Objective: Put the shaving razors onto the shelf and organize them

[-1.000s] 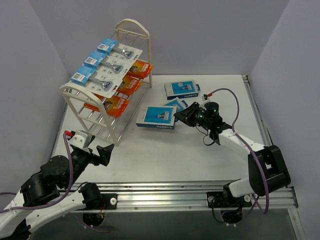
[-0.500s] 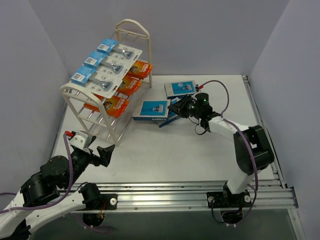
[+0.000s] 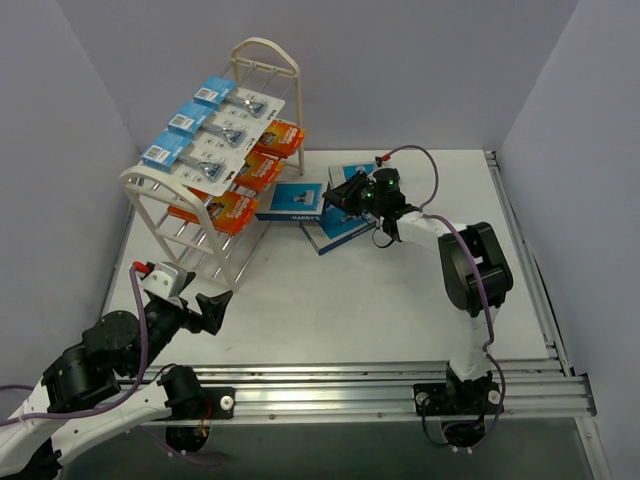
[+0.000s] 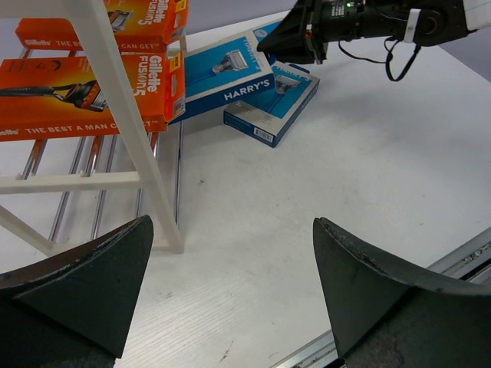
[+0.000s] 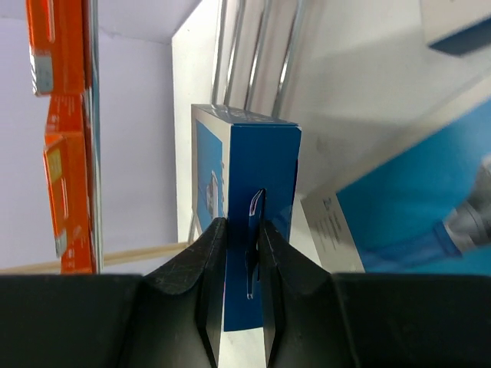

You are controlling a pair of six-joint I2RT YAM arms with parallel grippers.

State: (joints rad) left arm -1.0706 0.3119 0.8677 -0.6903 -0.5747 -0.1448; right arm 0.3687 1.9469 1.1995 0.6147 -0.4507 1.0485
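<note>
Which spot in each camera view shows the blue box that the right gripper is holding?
Top external: blue box at centre, just right of the shelf.
Left wrist: box at upper middle, reading HARRY'S.
Right wrist: box at centre, end-on, between the fingers.
Shared landmark: orange boxes, left of it everywhere.

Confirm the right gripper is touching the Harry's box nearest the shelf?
Touching. The right wrist view shows the right gripper pinching the hang tab on the end of the Harry's box.

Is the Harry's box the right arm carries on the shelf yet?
Not yet: the Harry's box, pinched by the right gripper, is at the shelf's edge, its leading end over the lower rods.
</note>
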